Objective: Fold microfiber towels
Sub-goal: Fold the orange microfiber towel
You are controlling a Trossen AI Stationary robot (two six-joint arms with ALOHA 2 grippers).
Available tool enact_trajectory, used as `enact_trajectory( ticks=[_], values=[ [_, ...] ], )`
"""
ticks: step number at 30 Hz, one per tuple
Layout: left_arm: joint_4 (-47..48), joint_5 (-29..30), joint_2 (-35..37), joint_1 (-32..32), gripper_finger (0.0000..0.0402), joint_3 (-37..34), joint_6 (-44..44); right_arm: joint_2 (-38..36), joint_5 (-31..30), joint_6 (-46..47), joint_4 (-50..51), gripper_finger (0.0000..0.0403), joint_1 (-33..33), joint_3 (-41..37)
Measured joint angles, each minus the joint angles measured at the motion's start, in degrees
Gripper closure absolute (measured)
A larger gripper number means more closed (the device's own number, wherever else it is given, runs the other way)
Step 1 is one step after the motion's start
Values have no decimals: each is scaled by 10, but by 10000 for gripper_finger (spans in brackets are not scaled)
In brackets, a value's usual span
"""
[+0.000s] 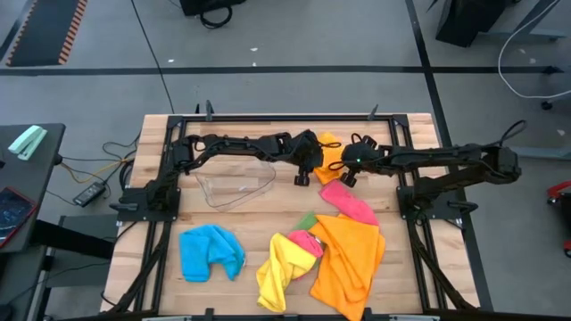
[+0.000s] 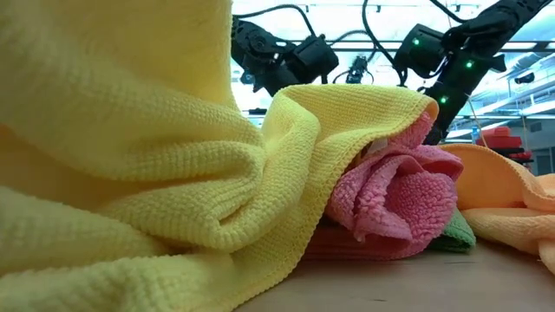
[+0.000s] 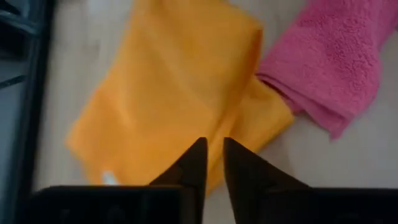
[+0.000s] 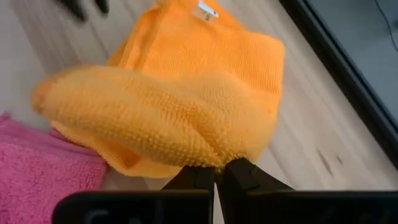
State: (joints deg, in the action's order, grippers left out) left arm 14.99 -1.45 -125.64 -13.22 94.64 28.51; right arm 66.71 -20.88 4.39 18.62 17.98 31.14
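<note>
A small orange towel lies folded near the table's far edge, between my two grippers. My left gripper is over its near edge with a narrow gap between the fingertips; whether they touch the cloth I cannot tell. My right gripper is shut on a raised part of the same towel. A pink towel lies just nearer. A large orange towel, a yellow towel and a blue towel lie crumpled along the near side. My right gripper pinches a raised fold of the small orange towel between its two fingertips, slanting down from the table's right side. That part is lifted and bulges over the flat remainder, which stays on the table.
A clear plastic tub stands left of the left gripper. A bit of green cloth shows between the pink and yellow towels. In the low view the yellow towel fills the foreground. Black frame rails border the table.
</note>
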Motion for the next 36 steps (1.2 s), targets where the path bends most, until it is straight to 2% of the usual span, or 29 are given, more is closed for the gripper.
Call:
enact_trajectory(
  ticks=[10,12,15,20,28,32,36],
  values=[
    [-68,0,-26,19,155,-4,-75,11,0,32,-10,392,3,0],
    [-86,1,-26,19,134,-4,-87,11,0,33,-16,392,3,0],
    [-119,2,-30,19,125,-3,-103,11,0,39,-16,392,3,0],
    [-128,8,-31,19,146,-3,-103,11,0,47,-16,392,1,0],
    [-154,8,-37,18,217,-3,-99,11,0,65,-16,392,1,0],
    [-157,8,-38,13,271,-3,-85,11,0,75,-16,392,1,0],
    [-155,8,-38,8,355,-3,-69,11,0,78,-16,392,1,0]
  ],
)
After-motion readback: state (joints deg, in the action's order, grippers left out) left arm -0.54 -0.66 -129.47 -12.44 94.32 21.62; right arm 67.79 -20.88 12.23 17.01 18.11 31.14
